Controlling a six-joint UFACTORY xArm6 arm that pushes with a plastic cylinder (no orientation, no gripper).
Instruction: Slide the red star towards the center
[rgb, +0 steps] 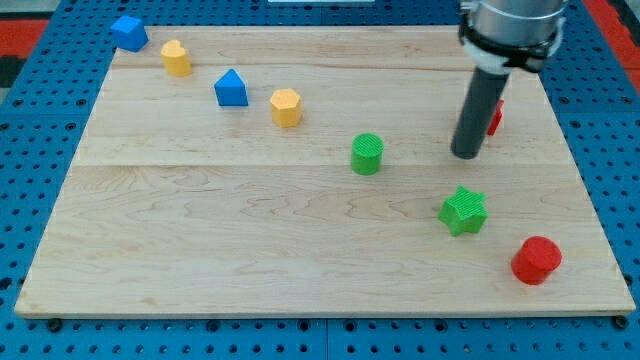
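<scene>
Red star: far right part of the board, mostly hidden behind the rod; only a red sliver shows at the rod's right side, so its star shape cannot be confirmed here. It lies near the board's right edge, well off centre.

My tip: down at the board, just left of and slightly nearer than the red piece; whether the two touch cannot be told. No pincer is fitted, only a plain rod, so nothing is grasped or released.

Risk, judged: the tip stands on the centre side of the star. A push from here would send it right, towards the edge, and possibly off the wooden board. The tip likely needs to go round to the star's right side, where room is narrow between star and edge.

Green star: near side of the tip, close by. A nearward swing could knock it.

Green cylinder: left of the tip, on the line towards centre; a long push may strike it.

Red cylinder: near right corner, apart.

Yellow hexagonal block, blue block, second yellow block, second blue block: a row running to the far left corner, well apart.

Open room: wide bare board at centre and near left.
</scene>
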